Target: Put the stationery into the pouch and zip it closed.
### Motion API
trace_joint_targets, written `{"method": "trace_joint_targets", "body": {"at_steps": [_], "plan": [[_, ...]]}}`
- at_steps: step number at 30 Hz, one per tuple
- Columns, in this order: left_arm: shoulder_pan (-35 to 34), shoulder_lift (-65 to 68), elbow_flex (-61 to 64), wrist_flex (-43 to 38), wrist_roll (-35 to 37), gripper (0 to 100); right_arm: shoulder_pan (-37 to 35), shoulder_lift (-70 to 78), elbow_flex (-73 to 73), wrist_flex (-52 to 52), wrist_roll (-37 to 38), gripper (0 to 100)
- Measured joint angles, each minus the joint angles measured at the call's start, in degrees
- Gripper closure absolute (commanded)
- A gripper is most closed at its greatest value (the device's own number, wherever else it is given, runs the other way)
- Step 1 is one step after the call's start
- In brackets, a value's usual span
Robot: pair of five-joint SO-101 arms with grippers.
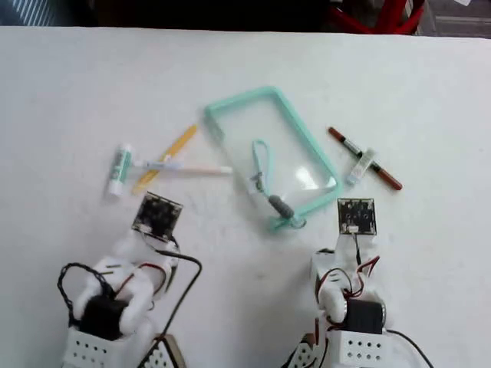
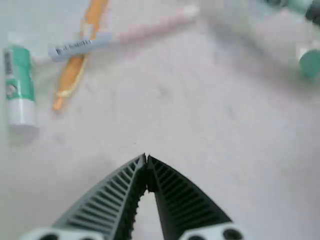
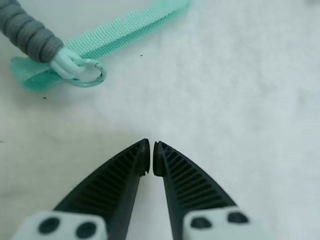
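Observation:
A clear pouch (image 1: 272, 149) with a mint-green zipper edge lies flat mid-table, its grey pull (image 1: 280, 205) and ring (image 3: 86, 76) at the near corner. Left of it lie a glue stick (image 1: 119, 169), a yellow pencil (image 1: 165, 159) and a pale pink pen (image 1: 188, 167), crossed. On the pouch's right lie a brown pen (image 1: 367, 159) and a small white eraser-like piece (image 1: 360, 167). My left gripper (image 2: 146, 162) is shut, hovering over bare table short of the glue stick (image 2: 19, 87) and pencil (image 2: 80, 55). My right gripper (image 3: 150, 150) is shut, just short of the zipper tape (image 3: 110, 37).
The white table (image 1: 430, 84) stretches wide around the items. Both arm bases and their cables (image 1: 184, 291) sit at the near edge. Red chair legs (image 1: 376, 15) stand beyond the far edge.

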Motion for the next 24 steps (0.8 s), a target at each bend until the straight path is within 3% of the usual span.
{"method": "trace_joint_targets", "body": {"at_steps": [5,10,16,20,24], "plan": [[0.0,-0.3,-5.7,-2.7,0.0,97,0.0,0.0,0.0,-2.3,0.0,97.1],[3.3,-0.3,-6.6,-13.2,-7.8,97,0.0,0.0,0.0,-2.4,0.0,97.1],[10.5,-0.4,-2.3,-25.1,-9.7,97,0.0,0.0,0.0,-2.4,0.4,97.1],[10.1,0.3,5.5,-31.4,-9.8,97,0.0,0.0,0.0,-6.3,9.7,97.1],[6.0,0.3,7.7,-35.5,-9.8,97,0.0,0.0,0.0,-17.4,23.3,97.1]]}}
